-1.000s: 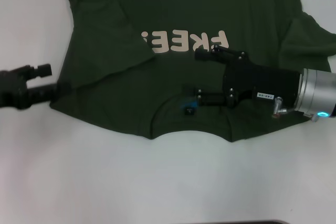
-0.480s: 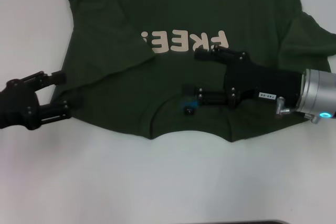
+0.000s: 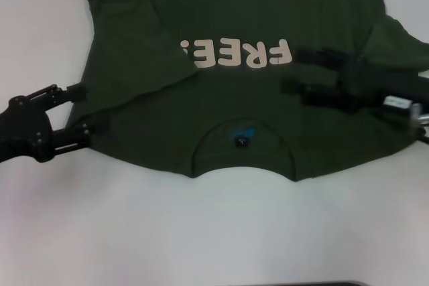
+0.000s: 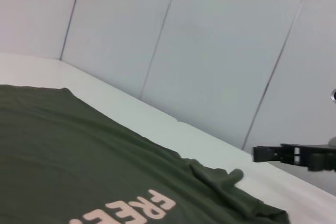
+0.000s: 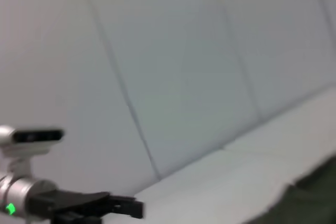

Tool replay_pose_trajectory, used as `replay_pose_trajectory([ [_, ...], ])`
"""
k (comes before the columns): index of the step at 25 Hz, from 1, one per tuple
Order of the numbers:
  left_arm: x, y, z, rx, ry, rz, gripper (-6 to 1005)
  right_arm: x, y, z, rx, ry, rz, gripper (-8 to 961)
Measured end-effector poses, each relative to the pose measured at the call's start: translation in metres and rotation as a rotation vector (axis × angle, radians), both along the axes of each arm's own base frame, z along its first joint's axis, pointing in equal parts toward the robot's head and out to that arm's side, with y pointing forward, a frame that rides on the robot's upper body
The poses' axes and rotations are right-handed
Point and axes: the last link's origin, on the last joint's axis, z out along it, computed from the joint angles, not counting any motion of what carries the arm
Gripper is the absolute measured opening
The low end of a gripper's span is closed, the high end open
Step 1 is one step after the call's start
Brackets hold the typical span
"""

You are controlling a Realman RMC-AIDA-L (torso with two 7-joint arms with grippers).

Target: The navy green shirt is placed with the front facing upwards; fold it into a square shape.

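— Where's the shirt?

— The navy green shirt (image 3: 228, 65) lies flat, collar nearest me, "FREE!" lettering (image 3: 236, 53) beyond; its left sleeve is already folded inward.

— How should you grip?

— Pinch the left shoulder edge cleanly, one layer, and lift evenly; my left gripper (image 3: 84, 110) stands wide, empty, at that edge; my right gripper (image 3: 301, 72) hovers above the chest, open, holding nothing.

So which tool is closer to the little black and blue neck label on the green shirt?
The right tool, above the dark olive-green cotton T-shirt beside its cream lettering, is nearer the small black and blue neck label. The left tool sits at the shirt's far shoulder edge.
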Motion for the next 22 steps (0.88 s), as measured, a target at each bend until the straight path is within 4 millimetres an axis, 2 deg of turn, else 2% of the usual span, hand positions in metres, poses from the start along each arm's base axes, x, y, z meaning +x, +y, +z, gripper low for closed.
replay_pose_trajectory([
  [4, -0.003, 0.001, 0.004, 0.03, -0.003, 0.017, 860, 0.018, 0.0, 0.03, -0.03, 0.02, -0.156, 862],
  [9, -0.003, 0.001, 0.004, 0.037, -0.005, 0.018, 860, 0.048, 0.004, 0.073, -0.068, 0.1, -0.438, 843],
  [14, -0.003, 0.001, 0.004, 0.041, 0.0, 0.012, 860, 0.071, -0.011, 0.114, -0.033, 0.181, -0.563, 823],
  [17, -0.004, 0.001, 0.005, 0.044, 0.001, 0.011, 859, 0.093, -0.019, 0.127, -0.022, 0.177, -0.703, 810],
  [22, -0.004, 0.001, 0.004, 0.049, -0.002, 0.008, 859, 0.116, -0.023, 0.132, -0.021, 0.112, -0.87, 807],
])
